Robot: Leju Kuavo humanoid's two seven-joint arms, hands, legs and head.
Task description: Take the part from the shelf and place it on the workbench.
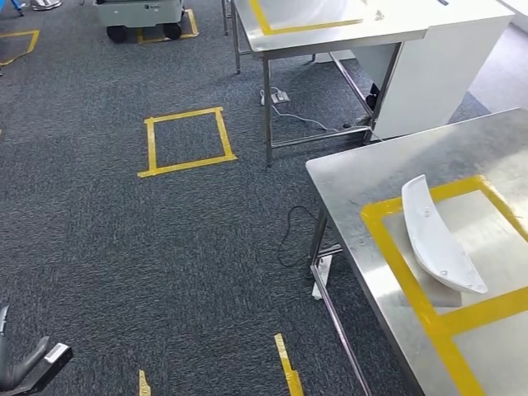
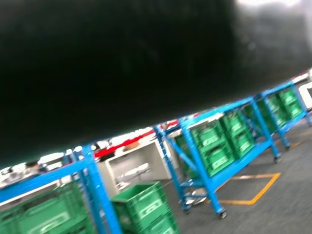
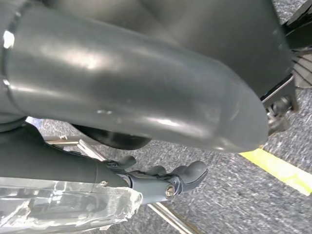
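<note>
Part [image 1: 436, 239], a white curved panel, lies on the steel workbench [image 1: 367, 177], inside a yellow tape frame [image 1: 398, 264] and partly over a grey pad. It is well apart from both hands. The left hand [image 1: 25, 363] hangs low over the carpet, far across the floor from the part; its dark fingers look loosely curled around nothing, though too little of it shows to tell its state for sure. The right hand [image 3: 165, 178], seen from its wrist, hangs over the carpet near a yellow floor stripe [image 3: 283, 170], fingers slightly apart and holding nothing. Blue racks [image 2: 198, 156] with green crates [image 2: 217, 146] appear in the left wrist view.
</note>
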